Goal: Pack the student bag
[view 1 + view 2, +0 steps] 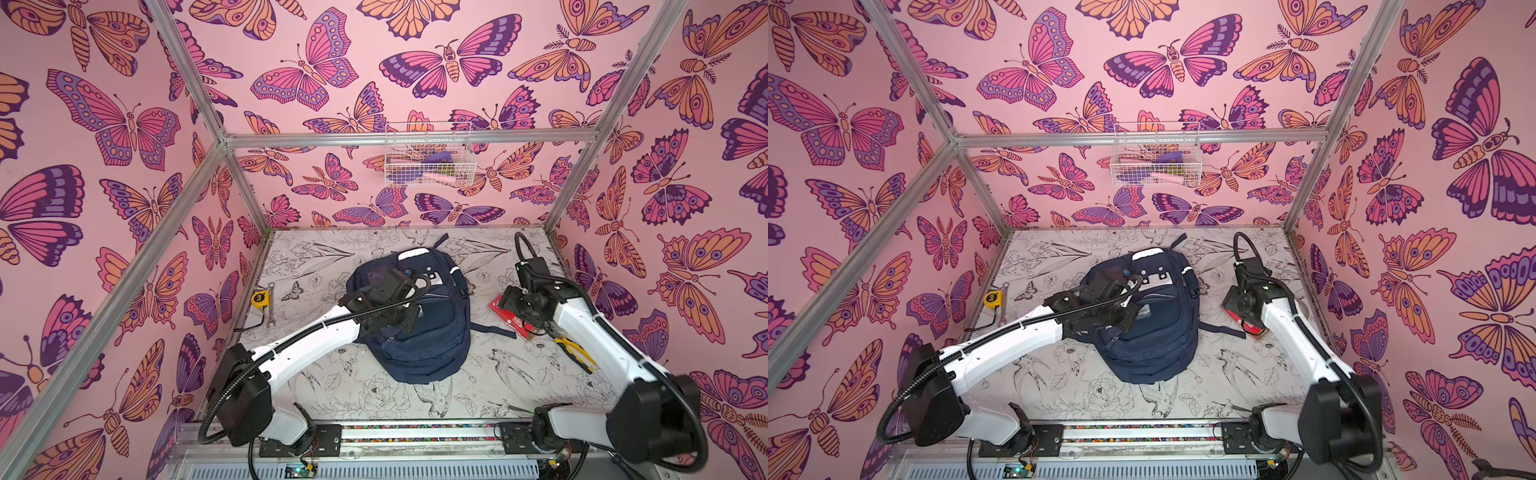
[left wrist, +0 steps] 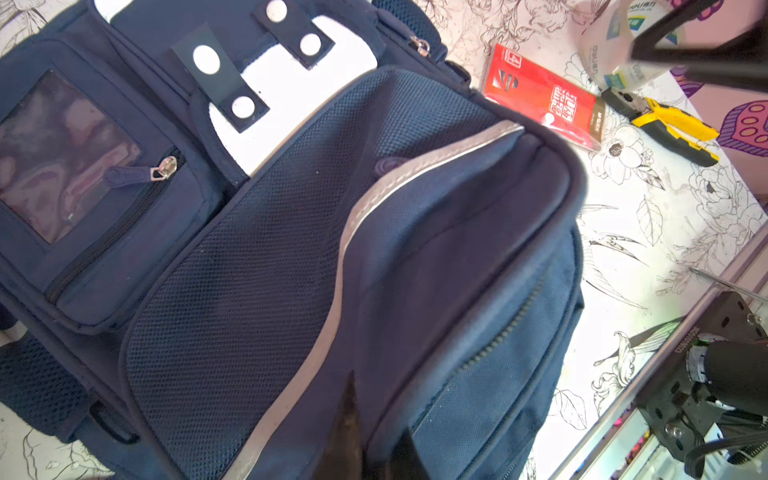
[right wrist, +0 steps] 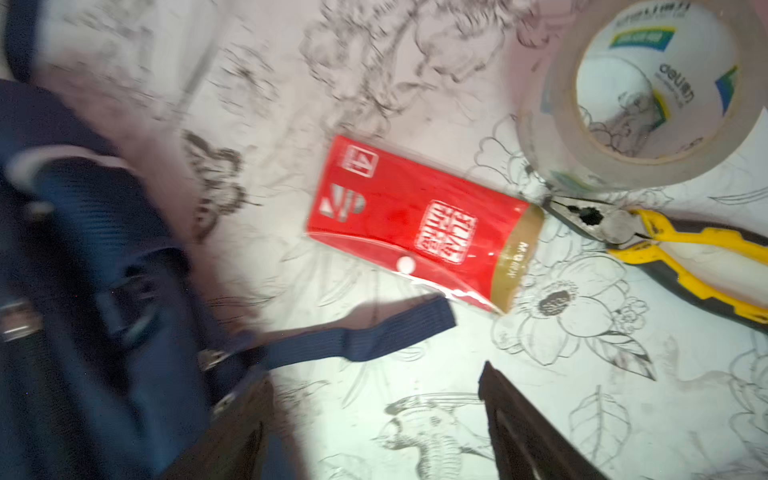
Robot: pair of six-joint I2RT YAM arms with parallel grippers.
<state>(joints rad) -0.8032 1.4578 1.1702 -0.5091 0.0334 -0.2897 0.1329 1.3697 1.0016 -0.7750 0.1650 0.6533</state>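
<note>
The student bag (image 1: 419, 345) (image 1: 1154, 345), a navy backpack with pale stripes and a white patch, lies flat in the middle of the table. My left gripper (image 1: 409, 320) (image 2: 380, 432) sits on its front, shut, with the ridge of the front pocket's edge pinched between the fingers. The bag (image 2: 257, 266) fills the left wrist view. My right gripper (image 1: 515, 307) (image 3: 374, 415) hangs open over bare table to the right of the bag (image 3: 83, 291), with nothing between its fingers. A loose navy strap (image 3: 357, 332) lies just ahead of it. That view is blurred.
A red packet (image 3: 415, 224) (image 1: 496, 309) lies right of the bag, under the right wrist. Beside it are a clear tape roll (image 3: 540, 137) and yellow-handled pliers (image 3: 685, 257) (image 1: 575, 353). A yellow tape measure (image 1: 260, 299) and a wrench (image 1: 270, 309) lie at the left. A wire basket (image 1: 428, 156) hangs on the back wall.
</note>
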